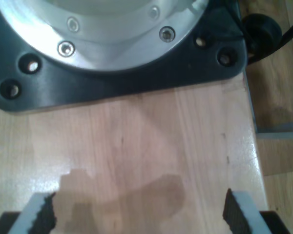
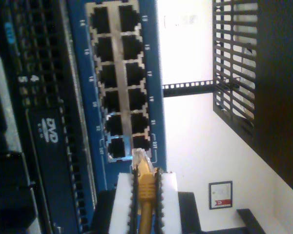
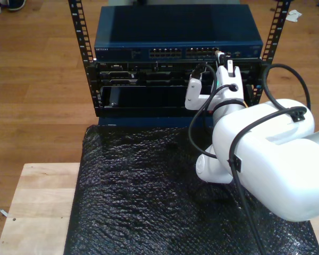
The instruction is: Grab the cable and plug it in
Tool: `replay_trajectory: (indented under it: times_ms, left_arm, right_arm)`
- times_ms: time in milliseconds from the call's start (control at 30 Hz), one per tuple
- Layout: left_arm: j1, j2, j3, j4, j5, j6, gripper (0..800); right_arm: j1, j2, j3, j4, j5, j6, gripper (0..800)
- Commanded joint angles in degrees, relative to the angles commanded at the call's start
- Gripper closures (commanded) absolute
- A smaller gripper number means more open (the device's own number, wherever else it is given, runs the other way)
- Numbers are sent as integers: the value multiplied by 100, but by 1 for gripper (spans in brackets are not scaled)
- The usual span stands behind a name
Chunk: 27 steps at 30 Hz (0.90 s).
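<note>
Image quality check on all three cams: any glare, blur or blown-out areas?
First wrist view: soft focus, glare on the metal flange, gripper shadow on the wooden table. Second wrist view: background wall blown out white; switch ports and the cable plug are readable, slightly soft. Exterior view: evenly lit, specular glints on the black wrap.

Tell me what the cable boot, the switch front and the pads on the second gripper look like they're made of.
The cable boot looks like soft matte yellow-orange moulded plastic or rubber, its plug tip clear hard plastic. The switch front reads as blue painted metal, though plastic can't be ruled out. My second gripper has white fingers, likely plastic, with dark ridged pads that look rubbery.
</note>
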Motion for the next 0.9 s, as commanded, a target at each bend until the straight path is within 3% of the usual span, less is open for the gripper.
replay_trajectory:
  times_ms: [900]
  left_arm:
    - [0,0,0,0,0,0,0]
  right_arm:
    - [44,185,-264,-9,9,-26,800]
